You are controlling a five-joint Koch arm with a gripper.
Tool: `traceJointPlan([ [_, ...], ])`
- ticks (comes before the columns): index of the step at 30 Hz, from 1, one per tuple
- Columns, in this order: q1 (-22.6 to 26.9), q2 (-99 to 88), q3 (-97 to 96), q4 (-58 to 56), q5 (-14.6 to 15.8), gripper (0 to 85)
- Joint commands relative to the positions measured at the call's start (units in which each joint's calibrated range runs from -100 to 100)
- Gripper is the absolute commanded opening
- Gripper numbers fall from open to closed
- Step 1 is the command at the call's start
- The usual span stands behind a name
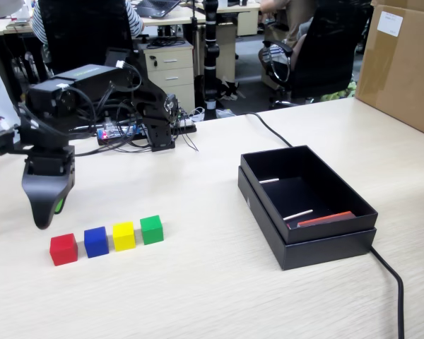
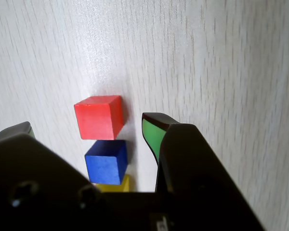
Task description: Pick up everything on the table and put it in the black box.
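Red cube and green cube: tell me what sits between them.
Between the red cube and green cube, the fixed view shows the blue cube and yellow cube.

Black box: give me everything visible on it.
The black box is a shallow, matte rectangular tray that looks like cardboard, with a double-layered rim as if one tray sits nested in another. It lies flat and open-topped on the table, right of the cube row in the fixed view. Inside are no cubes, only two pale strips and an orange-red strip by the near wall. A black cable passes its near right corner; contact is unclear. The wrist view doesn't show it.
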Motion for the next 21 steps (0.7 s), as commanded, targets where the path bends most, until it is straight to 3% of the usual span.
traceJointPlan([
  [1, 0.34, 1.7, 6.66, -0.46, -0.29, 44.5],
  [13, 1.22, 14.1, 14.91, -0.55, -0.29, 41.8],
  [16, 1.17, 15.24, 15.63, -0.55, -0.29, 30.2],
  [19, 1.17, 16.85, 16.9, -0.55, -0.29, 27.7],
  [21, 1.12, 17.42, 17.36, -0.55, -0.15, 16.1],
])
